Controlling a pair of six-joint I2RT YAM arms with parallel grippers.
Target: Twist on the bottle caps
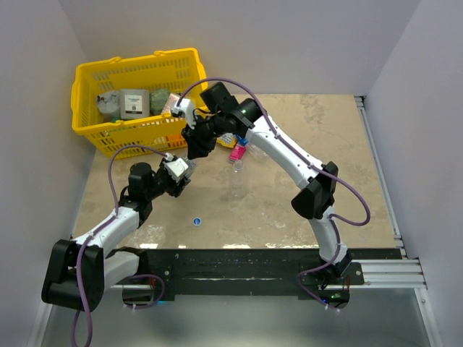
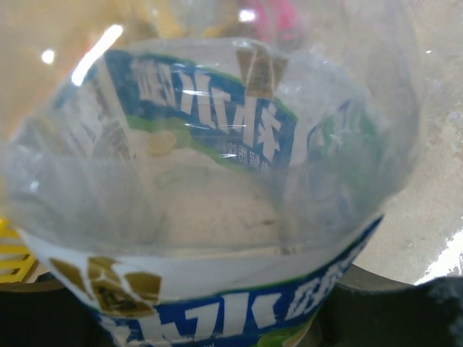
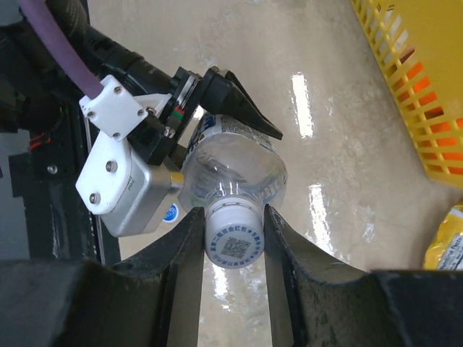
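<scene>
— Which step are they on?

— Screwing a cap onto one bottle, I'd say. The two arms meet over the left half of the bench (image 1: 311,137), a little out from the yellow basket (image 1: 90,108) in the far left corner. The left arm (image 1: 116,224) reaches in low from the near left corner. The right arm (image 1: 289,155) arches up from the near edge, crosses the middle and bends down to meet it.

— And the bottle?

— The bottle (image 3: 235,170) is up off the bench, with the left pincer (image 1: 179,172) closed round its labelled body and its neck pointing at the right pincer (image 3: 235,217). That one has its two fingers pressed against either side of the whitish cap (image 3: 235,244), which sits on the neck.

— Is it tight?

— I can't tell from here. The next move calls for a wrist roll about the neck's axis, with the left grip firm enough that the bottle doesn't turn too.

— And the others?

— A second bottle (image 1: 237,177) stands near the middle of the bench; I can't tell whether it's capped. A blue cap (image 1: 197,220) lies alone toward the near edge.
</scene>
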